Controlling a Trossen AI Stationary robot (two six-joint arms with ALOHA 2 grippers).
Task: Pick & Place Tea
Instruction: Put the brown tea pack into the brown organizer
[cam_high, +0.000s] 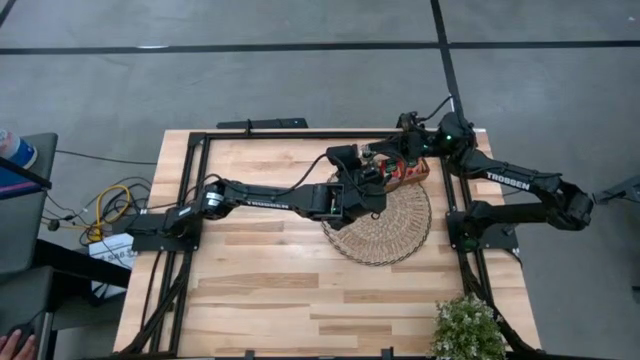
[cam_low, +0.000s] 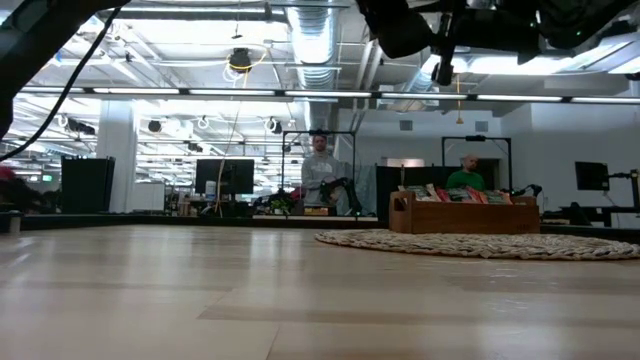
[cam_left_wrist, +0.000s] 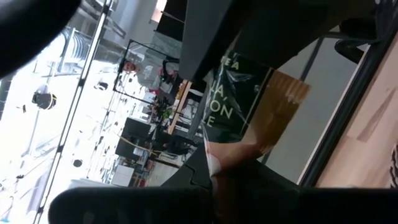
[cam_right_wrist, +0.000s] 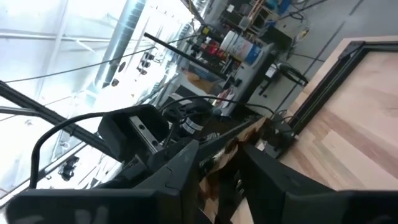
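Tea sachet (cam_left_wrist: 249, 106) sat clenched in left gripper (cam_left_wrist: 214, 165); right gripper (cam_right_wrist: 217, 165) unclear. Wood table (cam_high: 260, 290), office behind. Low view showed people (cam_low: 320, 170) and tray (cam_low: 465, 213).

**Desk and what sits on it**

Desk (cam_high: 260, 270): light wood planks, with a black metal frame (cam_high: 190, 200) running along its edges. Directly on it:
- round woven mat (cam_high: 385, 235), right under the left tool (cam_high: 375, 172) and reaching toward the near side
- wooden tray (cam_high: 418, 172), just beside both tools at the mat's far edge; in the low view it stands on the mat's back part
- potted plant (cam_high: 466, 328), near right corner, well apart from the tools

Arm bases sit at the left and right edges.
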